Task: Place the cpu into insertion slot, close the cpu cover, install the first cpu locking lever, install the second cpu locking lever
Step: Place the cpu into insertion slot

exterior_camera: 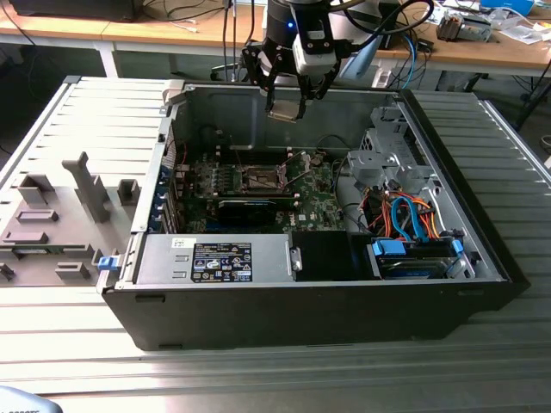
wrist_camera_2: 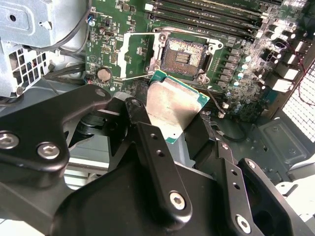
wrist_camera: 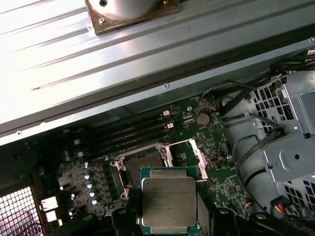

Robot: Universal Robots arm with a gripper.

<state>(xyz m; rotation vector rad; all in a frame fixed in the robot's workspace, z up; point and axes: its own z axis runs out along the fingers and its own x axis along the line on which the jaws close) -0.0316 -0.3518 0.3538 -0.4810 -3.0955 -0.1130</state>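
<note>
Gripping the small, square, silver-faced cpu (wrist_camera_2: 174, 104), the black gripper (exterior_camera: 286, 105) hangs above the dark, silver-rimmed insertion slot (wrist_camera_2: 184, 54), seemingly uncovered; placing needs the two squared up.

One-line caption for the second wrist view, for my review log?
Hand holds the small flat square silver-grey cpu, clear of the open, dark-centred square insertion slot.

Ribbed metal table (exterior_camera: 86, 344) bears computer case (exterior_camera: 284, 314); grey fixture (exterior_camera: 52, 232).
</note>
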